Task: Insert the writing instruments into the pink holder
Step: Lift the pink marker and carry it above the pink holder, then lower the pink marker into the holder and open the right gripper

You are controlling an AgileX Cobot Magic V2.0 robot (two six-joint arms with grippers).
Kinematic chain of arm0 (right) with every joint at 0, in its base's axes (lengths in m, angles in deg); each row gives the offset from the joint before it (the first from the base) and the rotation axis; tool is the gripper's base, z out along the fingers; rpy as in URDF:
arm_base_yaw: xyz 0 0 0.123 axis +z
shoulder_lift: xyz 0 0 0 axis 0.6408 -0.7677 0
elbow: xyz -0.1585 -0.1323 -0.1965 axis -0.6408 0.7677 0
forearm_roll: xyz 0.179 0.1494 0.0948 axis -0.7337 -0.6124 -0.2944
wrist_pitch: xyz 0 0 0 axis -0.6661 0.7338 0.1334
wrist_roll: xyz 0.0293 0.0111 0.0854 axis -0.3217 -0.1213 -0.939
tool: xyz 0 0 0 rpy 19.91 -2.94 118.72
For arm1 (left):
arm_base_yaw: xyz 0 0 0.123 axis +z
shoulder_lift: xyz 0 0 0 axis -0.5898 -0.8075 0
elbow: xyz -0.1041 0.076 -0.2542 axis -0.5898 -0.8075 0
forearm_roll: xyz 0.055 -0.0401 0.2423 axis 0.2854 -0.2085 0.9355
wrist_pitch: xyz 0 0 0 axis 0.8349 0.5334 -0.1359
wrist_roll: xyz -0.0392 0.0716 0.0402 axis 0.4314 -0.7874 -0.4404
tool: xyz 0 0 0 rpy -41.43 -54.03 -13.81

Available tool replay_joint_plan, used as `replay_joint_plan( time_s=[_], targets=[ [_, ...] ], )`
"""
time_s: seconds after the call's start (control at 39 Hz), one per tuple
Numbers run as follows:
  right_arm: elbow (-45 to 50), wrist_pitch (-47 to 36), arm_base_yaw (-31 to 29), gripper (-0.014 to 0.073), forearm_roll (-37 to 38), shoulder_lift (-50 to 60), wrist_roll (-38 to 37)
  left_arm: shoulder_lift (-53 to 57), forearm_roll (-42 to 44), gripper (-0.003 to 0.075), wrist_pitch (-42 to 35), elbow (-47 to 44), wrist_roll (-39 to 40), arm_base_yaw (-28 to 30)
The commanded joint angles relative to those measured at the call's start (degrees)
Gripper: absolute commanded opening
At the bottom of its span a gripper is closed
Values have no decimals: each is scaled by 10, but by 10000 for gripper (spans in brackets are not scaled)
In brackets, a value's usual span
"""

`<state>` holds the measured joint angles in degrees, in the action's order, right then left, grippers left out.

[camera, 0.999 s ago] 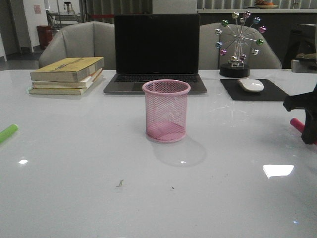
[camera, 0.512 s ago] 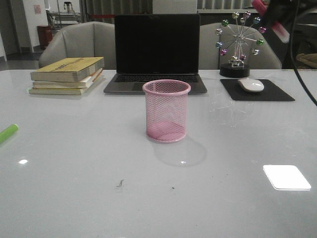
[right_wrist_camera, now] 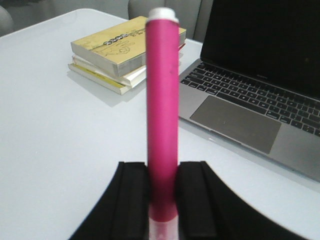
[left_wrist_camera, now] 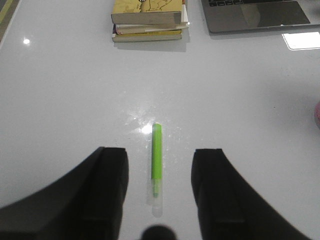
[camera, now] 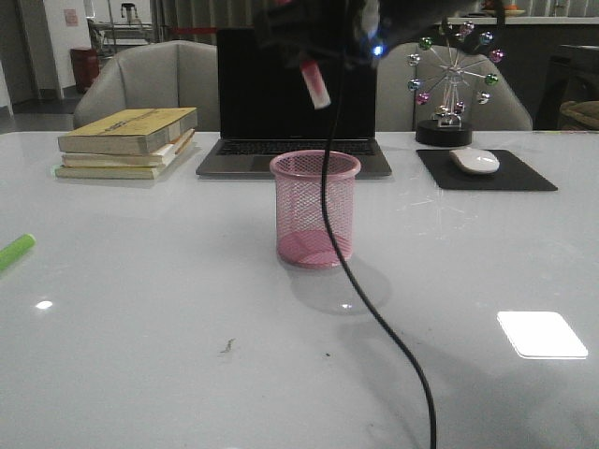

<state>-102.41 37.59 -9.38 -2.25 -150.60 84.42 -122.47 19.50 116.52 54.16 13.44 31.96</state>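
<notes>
The pink holder (camera: 314, 208) stands upright at the table's middle, in front of the laptop. My right gripper (right_wrist_camera: 162, 172) is shut on the magenta pen (right_wrist_camera: 161, 110) near its clear capped end. In the front view that pen (camera: 316, 82) hangs tilted in the air, above the holder's rim and slightly behind it. The lime green pen (left_wrist_camera: 156, 162) lies flat on the table at the far left (camera: 16, 250). My left gripper (left_wrist_camera: 160, 152) hovers open over it, one finger on either side, not touching it.
A laptop (camera: 298, 94) stands open behind the holder, with stacked books (camera: 126, 140) to its left. On its right are a mouse (camera: 474, 160) on a dark pad and a ferris-wheel ornament (camera: 454, 84). A black cable (camera: 374, 318) hangs from the right arm across the holder's front.
The right arm has lifted the magenta pen from the table's right edge and swung it up and leftward to above the holder. The green pen and the holder have not moved.
</notes>
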Motion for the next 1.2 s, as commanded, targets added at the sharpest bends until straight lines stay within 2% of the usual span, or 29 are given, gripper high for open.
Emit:
replay_joint_plan(
  time_s=[0.0,0.23,0.46,0.79,0.85,0.92,0.97,1.13,1.18],
  targets=[
    [14,-127,1,59,-2,10,5,2,-6,375,-38,21,0,2],
    [31,-208,1,59,-2,-42,2,2,-6,375,-38,21,0,2],
    [31,-237,1,59,5,-64,-5,2,-6,375,-38,21,0,2],
    [31,-188,1,66,16,-64,-5,2,-6,375,-38,21,0,2],
    [31,-181,1,126,16,-64,-5,2,-6,375,-38,21,0,2],
    [31,-162,1,280,16,-64,-5,2,-6,375,-38,21,0,2],
    [31,-156,1,344,16,-64,-5,2,-6,375,-38,21,0,2],
    [31,-156,1,347,16,-62,-5,2,-6,375,-38,21,0,2],
    [31,-156,1,342,16,-46,27,2,-6,375,-38,21,0,2]
  ],
)
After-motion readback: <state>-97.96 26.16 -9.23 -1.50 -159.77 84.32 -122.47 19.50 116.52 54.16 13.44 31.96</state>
